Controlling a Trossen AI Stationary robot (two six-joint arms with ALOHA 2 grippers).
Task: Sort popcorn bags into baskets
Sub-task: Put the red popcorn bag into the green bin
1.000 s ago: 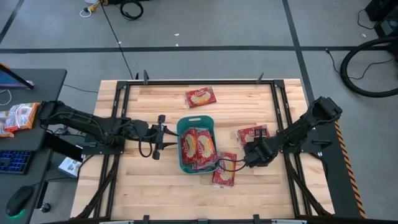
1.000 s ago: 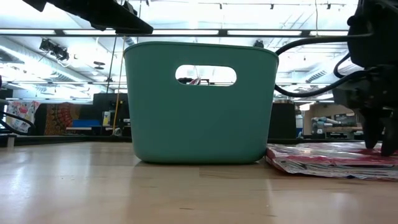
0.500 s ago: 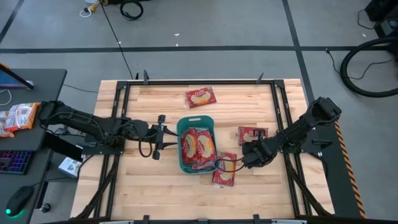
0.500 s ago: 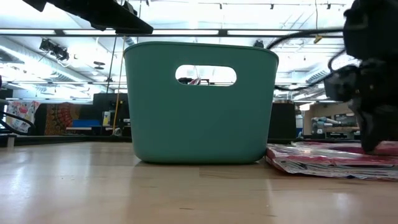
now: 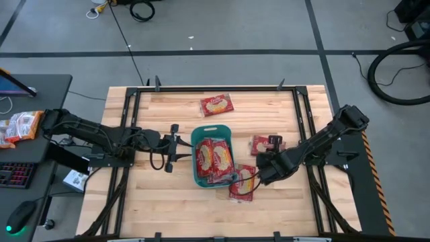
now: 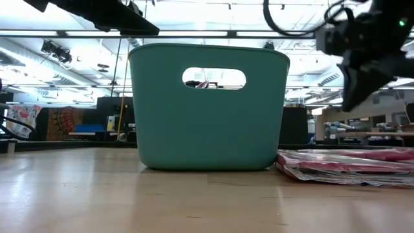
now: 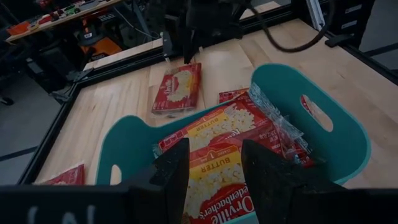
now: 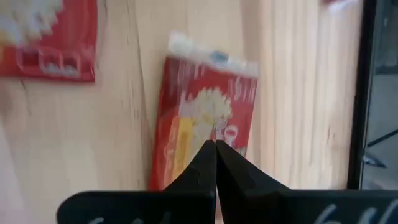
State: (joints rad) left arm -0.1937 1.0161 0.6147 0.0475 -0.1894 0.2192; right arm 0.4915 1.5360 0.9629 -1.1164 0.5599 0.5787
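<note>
Three popcorn bags lay loose on the counter (image 5: 148, 208), while a few more, overlapping so that their count could not be fixed, already sat inside the teal basket (image 5: 195, 140) near the counter's middle. Sorting therefore appeared partly done, with at least the three loose bags left to move.

Of those three, the far bag (image 5: 216, 105) lay apart from the basket toward the counter's back edge; the right-side bag (image 5: 261, 144) lay near the right arm; the near bag (image 5: 242, 183) rested just beside the basket's front right corner.

The right hand hung above the right-side bag with its fingers pressed fully together and nothing between them; the low view showed it lifted clear of the bags. By this evidence its grasp had probably missed, and that bag remained to be picked.

The left hand (image 5: 170, 147) waited just beside the basket's left wall, fingers (image 7: 171, 177) parted and holding nothing.
</note>
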